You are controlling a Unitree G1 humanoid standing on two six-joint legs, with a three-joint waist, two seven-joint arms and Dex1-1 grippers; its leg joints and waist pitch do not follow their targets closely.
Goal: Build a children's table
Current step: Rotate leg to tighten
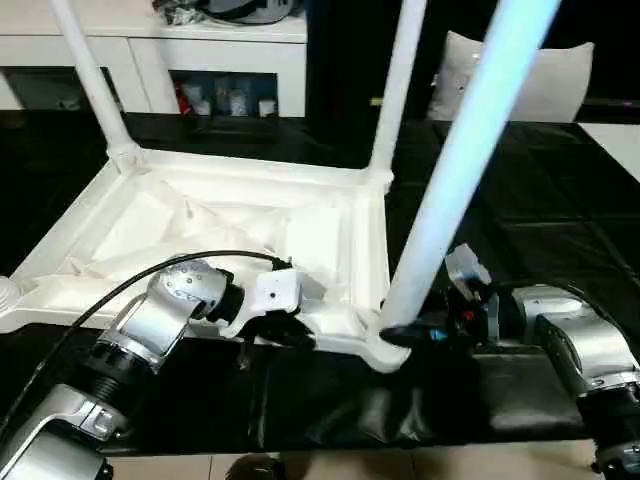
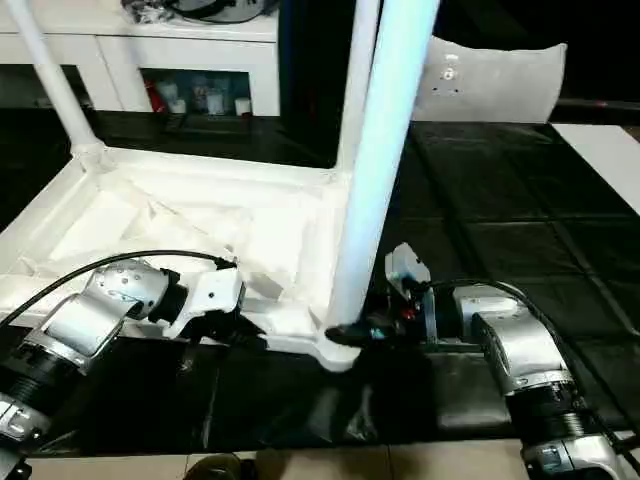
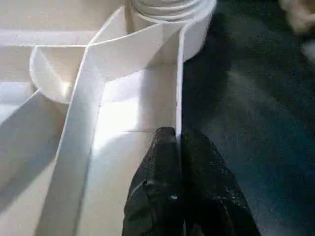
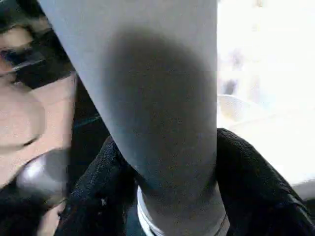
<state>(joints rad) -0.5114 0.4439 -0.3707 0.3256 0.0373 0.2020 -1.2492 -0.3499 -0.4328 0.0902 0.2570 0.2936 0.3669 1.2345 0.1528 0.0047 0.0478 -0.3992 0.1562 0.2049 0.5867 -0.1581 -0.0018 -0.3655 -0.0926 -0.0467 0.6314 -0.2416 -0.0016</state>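
Lying upside down on the black-covered table top, the small white plastic children's table (image 1: 330, 230) has its ribbed underside facing up and its long axis running left-right across the head views. Three long round tapered white legs stand up out of corner sockets: far-left leg (image 1: 92, 75), far-right leg (image 1: 398, 85), and near-right leg (image 1: 465, 165), which leans slightly to the right toward its top. The near-left socket (image 1: 8, 293) sits at the frame edge.

Left arm reaches in from lower left, silver forearm angled up-right, wrist bent toward the table's near rim. Left pincer (image 3: 178, 147) is closed on the thin upright wall of that rim, one black finger on each side, just short of the near-right corner socket (image 3: 170, 10).

Right arm comes in from the right, forearm roughly level. Right pincer (image 4: 165, 172) is clamped round the base of the near-right leg, black fingers (image 4: 251, 177) pressed against both sides just above the socket collar.

Underside shows diagonal ribs meeting at the corners, glossy white. A white cabinet (image 1: 150, 40) stands behind the table.
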